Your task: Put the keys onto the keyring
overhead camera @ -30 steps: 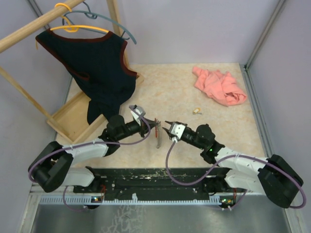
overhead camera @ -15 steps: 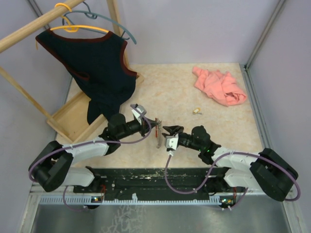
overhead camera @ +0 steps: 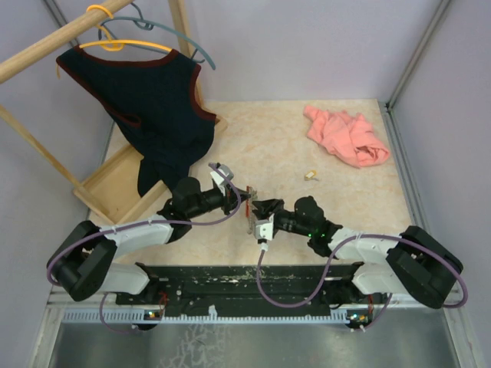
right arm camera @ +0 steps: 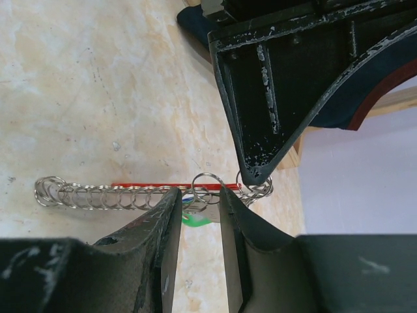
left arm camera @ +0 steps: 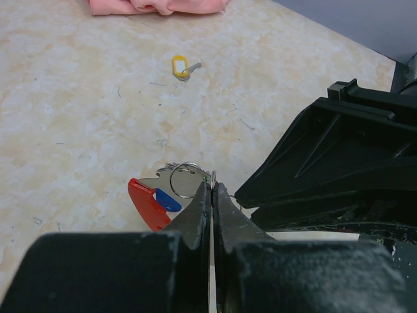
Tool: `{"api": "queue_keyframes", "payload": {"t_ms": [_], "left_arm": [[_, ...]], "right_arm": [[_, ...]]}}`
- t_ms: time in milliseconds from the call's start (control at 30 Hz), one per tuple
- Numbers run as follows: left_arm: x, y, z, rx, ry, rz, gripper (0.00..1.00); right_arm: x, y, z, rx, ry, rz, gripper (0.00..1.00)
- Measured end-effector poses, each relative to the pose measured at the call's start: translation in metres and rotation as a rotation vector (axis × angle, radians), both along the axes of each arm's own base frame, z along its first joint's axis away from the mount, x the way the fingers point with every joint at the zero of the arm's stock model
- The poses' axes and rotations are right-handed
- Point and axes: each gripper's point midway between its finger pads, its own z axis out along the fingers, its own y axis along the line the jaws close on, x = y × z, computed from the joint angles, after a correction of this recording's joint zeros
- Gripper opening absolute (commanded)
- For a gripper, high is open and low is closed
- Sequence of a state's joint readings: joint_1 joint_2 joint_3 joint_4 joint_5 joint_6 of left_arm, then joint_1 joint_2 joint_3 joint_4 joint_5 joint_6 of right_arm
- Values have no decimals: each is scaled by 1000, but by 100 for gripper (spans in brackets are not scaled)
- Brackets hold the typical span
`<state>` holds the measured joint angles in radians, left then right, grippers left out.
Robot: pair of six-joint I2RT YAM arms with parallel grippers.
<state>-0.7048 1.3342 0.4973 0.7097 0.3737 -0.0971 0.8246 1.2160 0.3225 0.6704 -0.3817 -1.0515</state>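
The keyring is a row of silvery linked rings (right arm camera: 104,195) lying along a thin red strip (right arm camera: 153,186), hanging down above the table. My left gripper (left arm camera: 212,186) is shut on a ring at one end of it, and its black finger (right arm camera: 254,166) shows there in the right wrist view. Keys with red (left arm camera: 146,202) and blue heads hang just past its tips. My right gripper (right arm camera: 197,193) is open, its fingers either side of one ring (right arm camera: 210,186), with a green-headed key (right arm camera: 195,220) behind. From above, the two grippers (overhead camera: 244,201) (overhead camera: 258,212) meet tip to tip.
A small yellow-tagged key (left arm camera: 180,66) (overhead camera: 311,175) lies loose on the table further back. A pink cloth (overhead camera: 345,136) sits at the back right. A dark vest (overhead camera: 153,100) hangs on a wooden rack with a tray-like base (overhead camera: 107,192) at the left.
My right arm has slid left until its fingers stand around the keyring at the left gripper's tips. Its jaws narrowed slightly. The left gripper stayed shut, almost still.
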Motion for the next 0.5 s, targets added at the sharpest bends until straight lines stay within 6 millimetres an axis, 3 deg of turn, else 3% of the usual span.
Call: {"api": "queue_keyframes", "payload": {"t_ms": [233,500], "left_arm": [[-2,-1,0,-1,2,-12,0],[-2,-3,3,-2,2,-24,0]], "right_arm": [[5,1,1,-23,-37,-11,24],[10,-2,-7,-85,-56,-23,29]]}}
